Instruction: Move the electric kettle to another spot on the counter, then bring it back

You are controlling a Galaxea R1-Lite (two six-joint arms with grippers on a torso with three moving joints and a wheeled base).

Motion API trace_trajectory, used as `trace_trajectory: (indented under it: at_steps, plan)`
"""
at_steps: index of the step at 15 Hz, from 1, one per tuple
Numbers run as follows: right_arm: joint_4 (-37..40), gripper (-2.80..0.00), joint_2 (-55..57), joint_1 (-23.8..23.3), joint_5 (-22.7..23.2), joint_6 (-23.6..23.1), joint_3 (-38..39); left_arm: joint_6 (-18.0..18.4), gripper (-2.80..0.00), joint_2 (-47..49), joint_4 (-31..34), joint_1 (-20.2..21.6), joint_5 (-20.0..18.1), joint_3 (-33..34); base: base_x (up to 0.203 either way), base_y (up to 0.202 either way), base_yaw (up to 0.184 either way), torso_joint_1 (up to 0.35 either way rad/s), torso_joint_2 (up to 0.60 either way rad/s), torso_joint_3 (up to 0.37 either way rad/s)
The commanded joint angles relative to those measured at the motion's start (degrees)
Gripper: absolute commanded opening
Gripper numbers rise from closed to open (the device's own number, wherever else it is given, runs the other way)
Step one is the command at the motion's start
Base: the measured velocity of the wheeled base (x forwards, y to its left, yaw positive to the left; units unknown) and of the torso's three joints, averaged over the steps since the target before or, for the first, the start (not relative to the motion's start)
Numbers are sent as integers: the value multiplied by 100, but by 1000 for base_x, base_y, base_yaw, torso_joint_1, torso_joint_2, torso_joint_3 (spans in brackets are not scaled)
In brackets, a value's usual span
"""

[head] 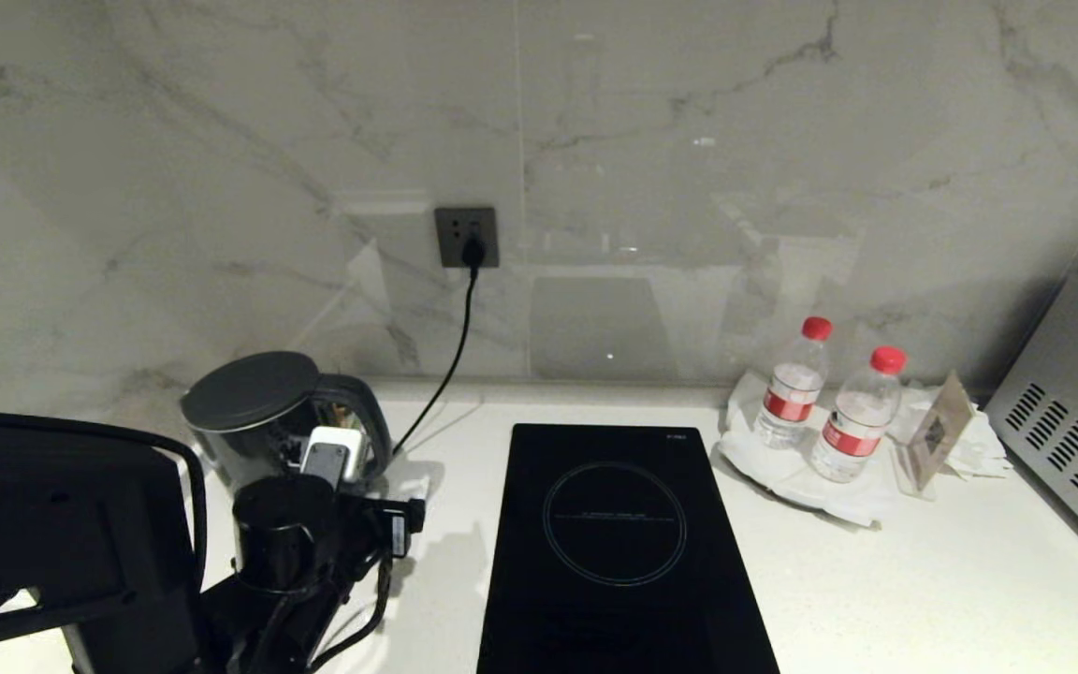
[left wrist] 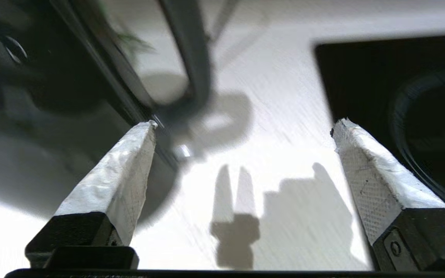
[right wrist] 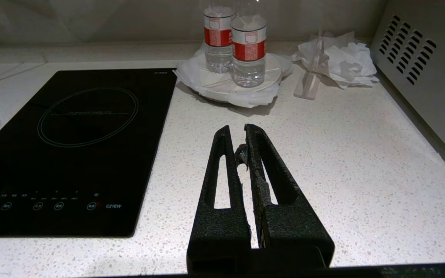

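The black electric kettle (head: pixel 254 407) stands upright at the back left of the white counter (head: pixel 923 571), its loop handle (head: pixel 366 421) turned toward the hob. My left gripper (head: pixel 333 459) hangs just in front of that handle. In the left wrist view the left gripper (left wrist: pixel 245 123) is open, with only bare counter (left wrist: pixel 284 96) between its white-wrapped fingers (left wrist: pixel 122 173). The kettle's handle (left wrist: pixel 191 58) and dark body (left wrist: pixel 52 77) lie just beyond the fingertips. My right gripper (right wrist: pixel 238 129) is shut on nothing, low over the counter (right wrist: pixel 361 162) right of the hob.
A black glass induction hob (head: pixel 614 543) lies mid-counter. A cord (head: pixel 450 365) runs from the wall socket (head: pixel 466 237) down behind the kettle. Two water bottles (head: pixel 824 398) stand on a napkin-covered plate at the back right, beside a small sign stand (head: pixel 937 431) and a silver appliance (head: pixel 1072 421).
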Motion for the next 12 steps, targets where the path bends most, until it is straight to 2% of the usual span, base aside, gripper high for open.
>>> trace_trajectory:
  at_steps: [1,3,7,8,9,12]
  plan:
    - [0,-280,5,0,0,-2,0,-190,0,-70,-50,-296,28,282,0,0,0,0,0,0]
    - [0,-280,5,0,0,-2,0,-483,0,90,-50,-449,58,359,0,0,0,0,0,0]
    - [0,-280,5,0,0,-2,0,-513,0,231,-50,-456,134,301,0,0,0,0,0,0]
    - [0,-280,5,0,0,-2,0,-522,-30,301,-50,-456,146,300,0,0,0,0,0,0]
    - [0,-280,5,0,0,3,0,-562,-280,416,-50,-450,168,300,0,0,0,0,0,0]
    - [0,-280,3,0,0,-1,0,-834,-280,840,-50,-492,281,22,0,0,0,0,0,0]
